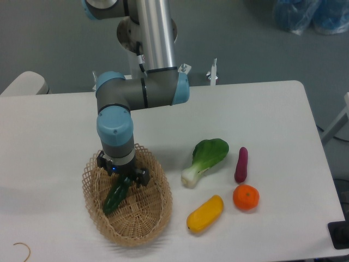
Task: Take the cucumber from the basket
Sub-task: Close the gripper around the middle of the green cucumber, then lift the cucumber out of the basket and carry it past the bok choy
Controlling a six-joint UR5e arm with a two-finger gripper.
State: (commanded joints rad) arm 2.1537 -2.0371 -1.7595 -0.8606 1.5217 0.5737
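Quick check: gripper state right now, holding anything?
Gripper: down inside the tan woven wicker basket, at the upper end of the slim dark green cucumber; it is open, holding nothing.

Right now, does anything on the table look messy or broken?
Nothing looks spilled or broken. The cucumber lies slanted in the basket under the end effector. One small oddity: a thin curled wire sits alone near the table's front-left edge.

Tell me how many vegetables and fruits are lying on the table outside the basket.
4: the bok choy right of the basket, the eggplant further right, the orange below it, the yellow vegetable at front. The arm could hide others.
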